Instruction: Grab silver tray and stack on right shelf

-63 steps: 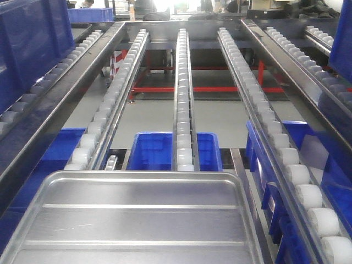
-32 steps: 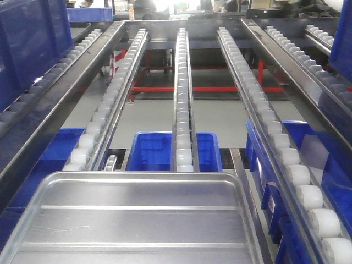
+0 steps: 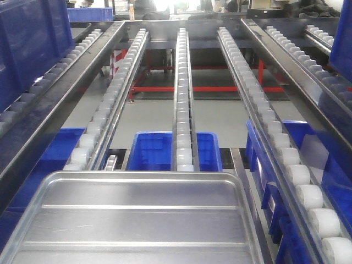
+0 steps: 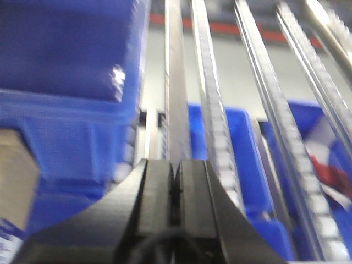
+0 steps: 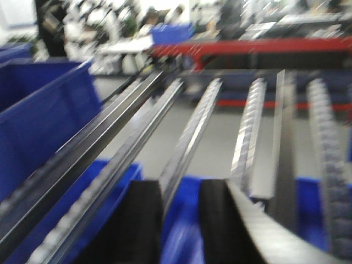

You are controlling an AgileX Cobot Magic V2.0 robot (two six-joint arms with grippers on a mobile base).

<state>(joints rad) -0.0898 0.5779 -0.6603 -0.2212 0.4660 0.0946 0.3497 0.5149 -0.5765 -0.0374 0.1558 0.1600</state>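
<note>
Front view: silver tray (image 3: pixel 137 220) sits low in frame, ribs crosswise, its far rim at the near ends of the roller rack (image 3: pixel 184 99); the blue bin (image 3: pixel 151 151) beneath looks empty. Left wrist view: left gripper (image 4: pixel 174 187) has its jaws pressed together, nothing seen between them. Right wrist view: right gripper (image 5: pixel 180 220) has its jaws slightly apart with the gap empty; the rack lies straight ahead, nearer arm unclear.

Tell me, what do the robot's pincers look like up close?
Both are matte black. The left pincer has two thick fingers with flat inner faces, flaring in curves toward the base. The right pincer looks alike, though blurred. No cables or markings show.
</note>
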